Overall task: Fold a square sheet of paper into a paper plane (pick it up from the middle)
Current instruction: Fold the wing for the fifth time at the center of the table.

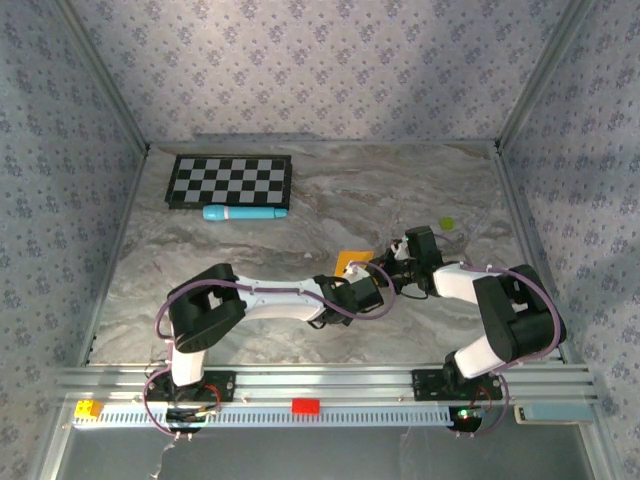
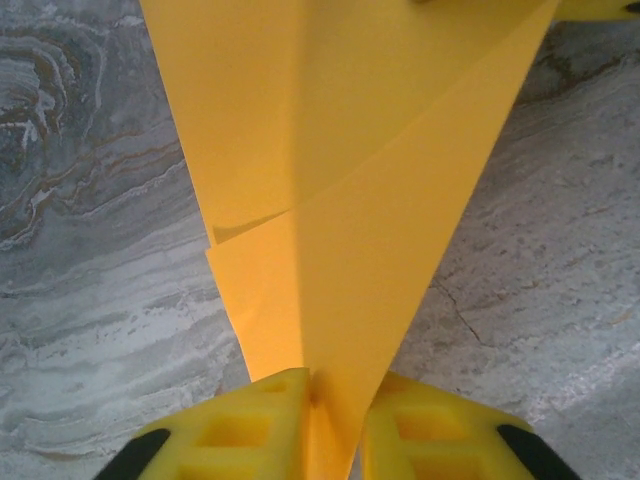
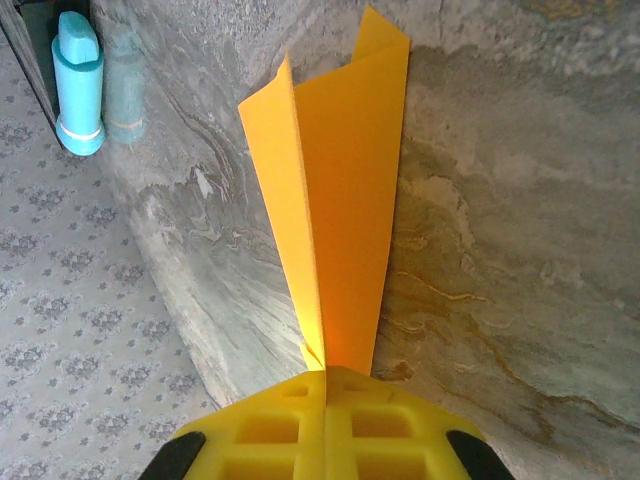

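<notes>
The orange sheet of paper (image 1: pixel 350 262) is folded into a narrow, pointed shape with a centre crease and is held off the marble table between both grippers. My left gripper (image 1: pixel 372 286) comes in from the left. In the left wrist view its yellow fingers (image 2: pixel 250 430) pinch the narrow end of the paper (image 2: pixel 370 200), which widens away from them with a folded flap. My right gripper (image 1: pixel 386 268) comes in from the right. Its jaws (image 3: pixel 325 385) are pressed together on the paper (image 3: pixel 345 200), which rises from them as a slim double strip.
A black-and-white checkerboard (image 1: pixel 230 180) lies at the back left with a light-blue cylinder (image 1: pixel 245 213) in front of it. That cylinder (image 3: pixel 78 85) is in the right wrist view too. A tiny yellow-green bit (image 1: pixel 447 223) lies at the right. Patterned walls enclose the table.
</notes>
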